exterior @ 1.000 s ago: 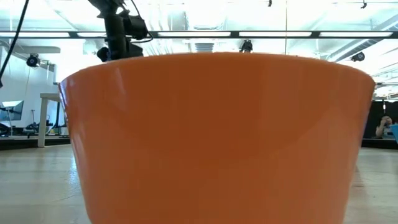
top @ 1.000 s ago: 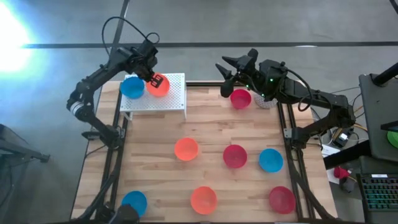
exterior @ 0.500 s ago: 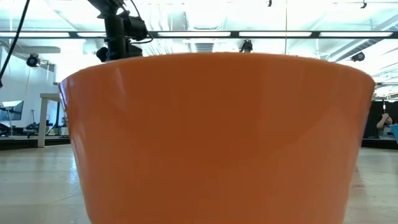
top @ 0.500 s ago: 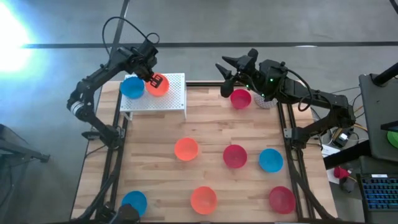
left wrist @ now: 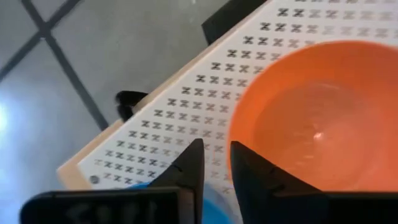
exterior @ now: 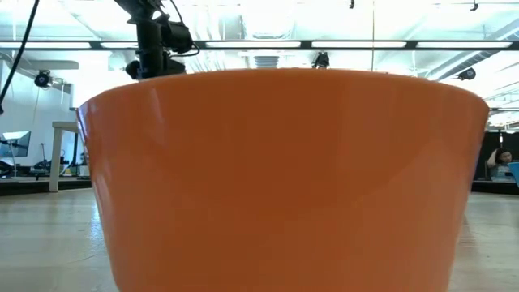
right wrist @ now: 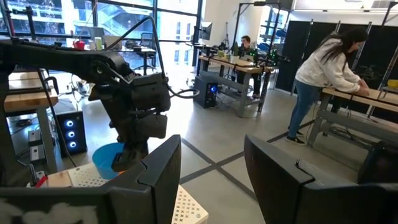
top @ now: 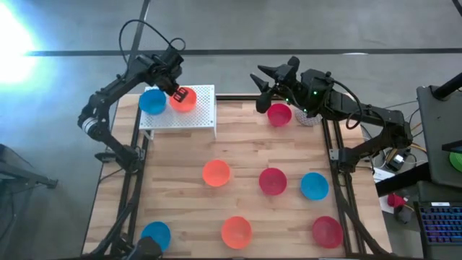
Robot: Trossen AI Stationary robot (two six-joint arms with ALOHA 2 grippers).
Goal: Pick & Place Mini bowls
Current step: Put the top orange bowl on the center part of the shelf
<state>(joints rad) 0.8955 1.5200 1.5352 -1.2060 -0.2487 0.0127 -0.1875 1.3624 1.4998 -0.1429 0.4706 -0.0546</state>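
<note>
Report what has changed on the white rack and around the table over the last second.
Very little. The left gripper sits at the orange bowl on the white rack, its fingers now slightly parted at the bowl's rim, apparently letting go. The bowl itself has not shifted. The blue bowl beside it, the right gripper open above the table's far edge, and the other bowls are unchanged.

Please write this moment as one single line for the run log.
left end effector: at orange mini bowl on white perforated shelf, beside blue mini bowl | right end effector: open, above red mini bowl
</note>
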